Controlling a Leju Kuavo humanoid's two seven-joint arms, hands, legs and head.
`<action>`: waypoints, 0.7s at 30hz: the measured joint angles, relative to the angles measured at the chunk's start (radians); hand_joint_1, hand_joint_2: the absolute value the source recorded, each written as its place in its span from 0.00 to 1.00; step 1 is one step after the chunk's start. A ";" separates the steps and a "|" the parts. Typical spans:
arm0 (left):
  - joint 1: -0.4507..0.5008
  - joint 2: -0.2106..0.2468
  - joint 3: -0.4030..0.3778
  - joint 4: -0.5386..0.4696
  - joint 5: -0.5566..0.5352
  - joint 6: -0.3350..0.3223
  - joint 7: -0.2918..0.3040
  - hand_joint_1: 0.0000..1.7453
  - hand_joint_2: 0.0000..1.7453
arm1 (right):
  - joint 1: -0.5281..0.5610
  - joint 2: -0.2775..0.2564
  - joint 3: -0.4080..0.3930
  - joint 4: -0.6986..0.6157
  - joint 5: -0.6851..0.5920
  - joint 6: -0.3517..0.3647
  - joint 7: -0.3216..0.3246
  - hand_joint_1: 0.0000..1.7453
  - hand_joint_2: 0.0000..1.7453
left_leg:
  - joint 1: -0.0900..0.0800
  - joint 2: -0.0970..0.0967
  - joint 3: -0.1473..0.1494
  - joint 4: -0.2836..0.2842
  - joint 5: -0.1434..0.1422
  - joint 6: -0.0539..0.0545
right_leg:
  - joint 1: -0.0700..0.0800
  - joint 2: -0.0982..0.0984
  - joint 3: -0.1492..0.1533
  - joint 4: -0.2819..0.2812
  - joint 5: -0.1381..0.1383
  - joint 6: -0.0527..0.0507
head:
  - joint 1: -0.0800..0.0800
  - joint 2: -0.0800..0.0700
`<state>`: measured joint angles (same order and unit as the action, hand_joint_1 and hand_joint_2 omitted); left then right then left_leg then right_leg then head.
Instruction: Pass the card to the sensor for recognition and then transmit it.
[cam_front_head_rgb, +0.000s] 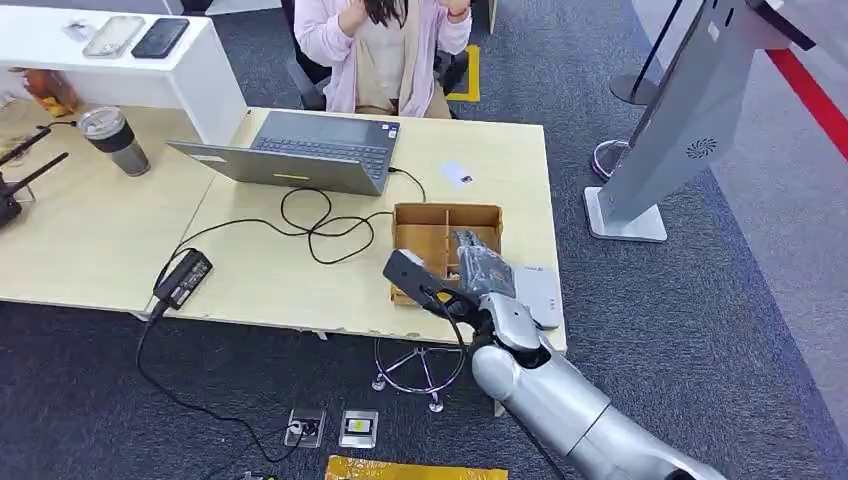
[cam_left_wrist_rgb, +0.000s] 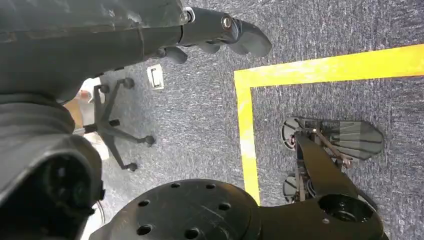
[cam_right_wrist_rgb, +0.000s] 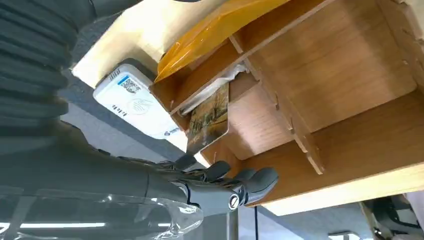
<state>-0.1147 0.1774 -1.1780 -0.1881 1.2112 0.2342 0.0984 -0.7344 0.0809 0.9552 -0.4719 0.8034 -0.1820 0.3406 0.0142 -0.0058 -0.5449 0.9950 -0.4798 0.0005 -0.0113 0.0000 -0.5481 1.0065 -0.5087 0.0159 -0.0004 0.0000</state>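
**Clerk:** Item one, far left of the desk?

**Checker:** Steel tumbler (cam_front_head_rgb: 113, 138), upright, with a black power adapter (cam_front_head_rgb: 183, 277) nearer the front edge and its cable looping off to the right.

**Clerk:** Item two?

**Checker:** Grey laptop (cam_front_head_rgb: 310, 150), lid open. A person (cam_front_head_rgb: 385, 50) in a pink top sits behind it.

**Clerk:** Left hand?

**Checker:** Left hand (cam_left_wrist_rgb: 165, 30) hangs over grey carpet near a yellow tape line (cam_left_wrist_rgb: 245, 125). The fingers (cam_left_wrist_rgb: 240, 37) are loosely extended and hold nothing.

**Clerk:** Item three?

**Checker:** Wooden box (cam_front_head_rgb: 445, 215) with dividers, at the desk's right end. A small white card (cam_front_head_rgb: 457, 176) lies flat on the desk just behind it (separate from the picture card below).

**Clerk:** The picture card?

**Checker:** Picture card (cam_right_wrist_rgb: 210, 117), printed with a painted scene, stands on edge in a compartment of the wooden box (cam_right_wrist_rgb: 350, 65), leaning on a divider. A yellow pouch (cam_right_wrist_rgb: 215, 30) sits in the next compartment.

**Clerk:** Right hand?

**Checker:** Right hand (cam_front_head_rgb: 478, 262) is reached over the box's right side. In the wrist view the right hand (cam_right_wrist_rgb: 165, 185) has its fingertips (cam_right_wrist_rgb: 255, 180) stretched out just beside the card's lower corner. I cannot tell whether they touch or pinch it.

**Clerk:** Sensor?

**Checker:** White sensor (cam_front_head_rgb: 537, 295), flat on the desk's right front corner, close to the box's side; also seen at (cam_right_wrist_rgb: 135, 102).

**Clerk:** Last, far right?

**Checker:** Grey kiosk stand (cam_front_head_rgb: 680, 120), on the floor beside the desk.
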 joint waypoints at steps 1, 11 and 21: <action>0.000 0.000 0.000 0.000 0.000 0.001 0.002 0.00 0.00 | 0.000 0.001 0.000 0.003 0.003 0.000 0.002 0.00 1.00 | 0.000 0.000 0.000 0.000 0.000 0.000 | 0.000 0.000 0.000 0.000 0.000 0.000 | 0.000 0.000; 0.000 -0.002 0.000 0.000 -0.003 0.003 0.017 0.00 0.00 | -0.017 0.005 -0.001 0.031 0.037 0.006 0.028 0.00 1.00 | 0.000 0.000 0.000 0.000 0.000 0.000 | 0.000 0.000 0.000 0.000 0.000 0.000 | 0.000 0.000; 0.000 -0.003 0.000 0.000 -0.002 0.014 0.024 0.00 0.00 | -0.030 0.017 -0.001 0.048 0.058 0.018 0.036 0.00 1.00 | 0.000 0.000 0.000 0.000 0.000 0.000 | 0.000 0.000 0.000 0.000 0.000 0.000 | 0.000 0.000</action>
<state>-0.1147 0.1747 -1.1780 -0.1881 1.2089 0.2487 0.1221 -0.7645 0.0976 0.9541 -0.4242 0.8613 -0.1644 0.3761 0.0142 -0.0058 -0.5449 0.9950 -0.4798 0.0005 -0.0113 0.0001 -0.5481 1.0066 -0.5087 0.0159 -0.0004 0.0000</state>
